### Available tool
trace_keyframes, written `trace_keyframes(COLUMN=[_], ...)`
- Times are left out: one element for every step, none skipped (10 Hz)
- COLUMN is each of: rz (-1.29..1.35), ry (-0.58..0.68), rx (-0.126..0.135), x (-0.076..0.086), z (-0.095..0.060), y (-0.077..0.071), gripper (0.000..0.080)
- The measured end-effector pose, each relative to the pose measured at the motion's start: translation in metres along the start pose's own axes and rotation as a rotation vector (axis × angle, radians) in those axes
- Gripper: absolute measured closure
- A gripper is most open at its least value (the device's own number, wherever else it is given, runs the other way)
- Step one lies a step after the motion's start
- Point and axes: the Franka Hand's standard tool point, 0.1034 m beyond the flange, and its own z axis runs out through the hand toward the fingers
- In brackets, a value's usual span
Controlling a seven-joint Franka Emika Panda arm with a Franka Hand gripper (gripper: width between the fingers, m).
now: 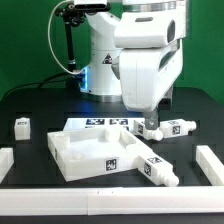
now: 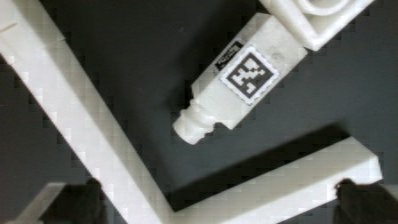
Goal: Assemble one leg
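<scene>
In the wrist view one leg (image 2: pixel 240 78), a stubby white post with a square tag on its side, lies flat on the black table, its screw end away from the large white panel's corner (image 2: pixel 86 115). It is the leg (image 1: pixel 157 168) lying by the panel's (image 1: pixel 75 158) corner nearest the camera. My gripper (image 1: pixel 150 126) hangs near this leg's screw end. It is open and empty (image 2: pixel 217 205), with its dark fingertips (image 2: pixel 71 205) either side of the barrier bars' corner in the wrist view. Two more legs (image 1: pixel 178 127) lie behind the gripper, and another (image 1: pixel 22 124) lies at the far left.
The marker board (image 1: pixel 105 124) lies flat behind the panel. White barrier bars line the table's left (image 1: pixel 8 160), right (image 1: pixel 208 165) and front (image 1: pixel 100 196) edges. The robot's base (image 1: pixel 105 60) stands behind, with a black stand (image 1: pixel 68 45) to its left.
</scene>
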Motion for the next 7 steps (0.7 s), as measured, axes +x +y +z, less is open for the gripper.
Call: trace_keyframes(rz=[0.000, 0.000, 0.000, 0.000, 0.000, 0.000, 0.042], ry=[0.000, 0.000, -0.001, -0.001, -0.001, -0.001, 0.001], rx=[0.000, 0.000, -0.001, 0.000, 0.000, 0.000, 0.003], x=[0.0000, 0.0000, -0.0001, -0.0003, -0.0004, -0.0005, -0.0040], z=[0.0000, 0.0000, 0.0000, 0.0001, 0.0002, 0.0003, 0.0020], y=[0.0000, 0.0000, 0.0001, 0.0001, 0.0001, 0.0001, 0.0001], gripper=[0.0150, 0.0150, 0.0150, 0.0150, 0.0150, 0.0150, 0.0150])
